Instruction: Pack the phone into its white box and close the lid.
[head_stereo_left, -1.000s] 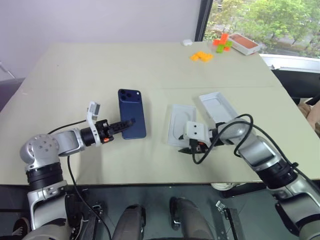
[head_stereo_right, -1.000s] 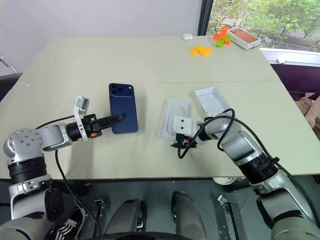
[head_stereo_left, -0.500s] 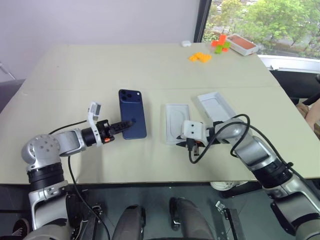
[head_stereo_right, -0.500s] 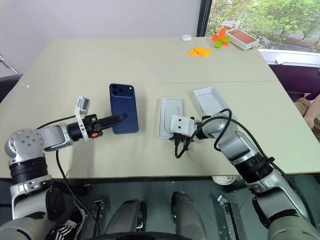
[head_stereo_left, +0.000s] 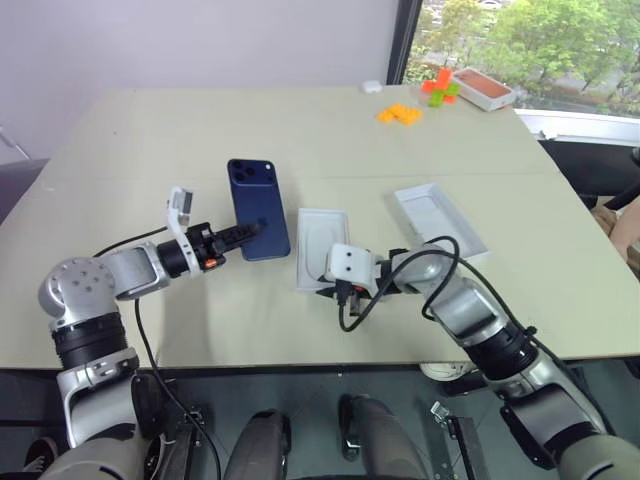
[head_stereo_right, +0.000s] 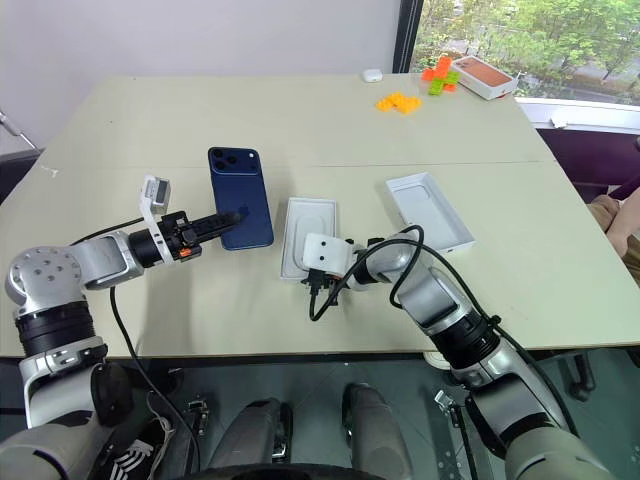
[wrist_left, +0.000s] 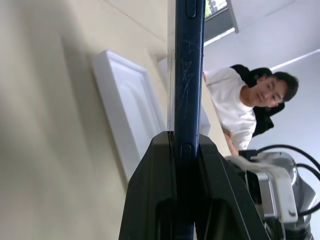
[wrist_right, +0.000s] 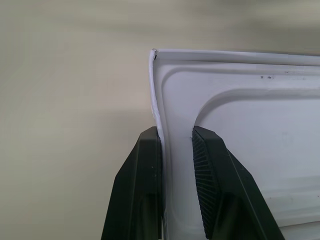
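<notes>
My left gripper (head_stereo_left: 250, 230) is shut on the lower end of the phone (head_stereo_left: 258, 205), a dark navy slab with its camera cluster at the far corner, held just above the table. In the left wrist view the phone (wrist_left: 189, 60) stands edge-on between the fingers (wrist_left: 155, 165). Right beside it lies the white box (head_stereo_left: 322, 240), a shallow tray with an oval recess in its floor. My right gripper (head_stereo_left: 330, 290) is shut on its near rim (wrist_right: 156, 100). The lid (head_stereo_left: 440, 222) lies hollow side up further right, apart from both.
Orange blocks (head_stereo_left: 402, 113), green and orange blocks (head_stereo_left: 440, 85), an orange-red flat box (head_stereo_left: 485, 88) and a small white object (head_stereo_left: 372, 87) sit at the far right of the table (head_stereo_left: 200, 130). A person in a white shirt (wrist_left: 235, 105) is at the right side of the table.
My right gripper shut on the white box's near rim and dragged it left, away from the lid and up beside the phone. The left gripper kept hold of the phone.
</notes>
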